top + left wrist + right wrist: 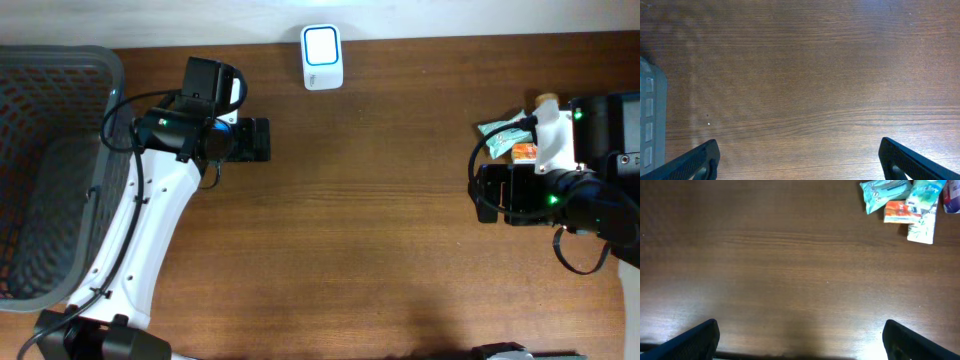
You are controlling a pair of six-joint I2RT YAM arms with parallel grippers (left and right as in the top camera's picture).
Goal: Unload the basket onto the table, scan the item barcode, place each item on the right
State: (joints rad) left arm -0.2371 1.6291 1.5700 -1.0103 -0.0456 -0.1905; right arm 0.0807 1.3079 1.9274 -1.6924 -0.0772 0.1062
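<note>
A small heap of packaged items lies at the table's far right: a teal packet (pixel 503 131) (pixel 884 192), an orange packet (pixel 524 152) (pixel 897 211) and a white-and-green pouch (pixel 923 211). The white barcode scanner (pixel 322 57) with its lit window stands at the back centre. My right gripper (pixel 481 192) (pixel 800 341) is open and empty over bare wood, just in front of the heap. At the table's left, my left gripper (pixel 266 140) (pixel 799 161) hangs open and empty over bare wood too.
A large grey mesh basket (pixel 108 150) fills the left end of the table, and its rim (pixel 650 120) shows at the left edge of the left wrist view. A blue-and-white object (pixel 952 191) peeks in beside the pouch.
</note>
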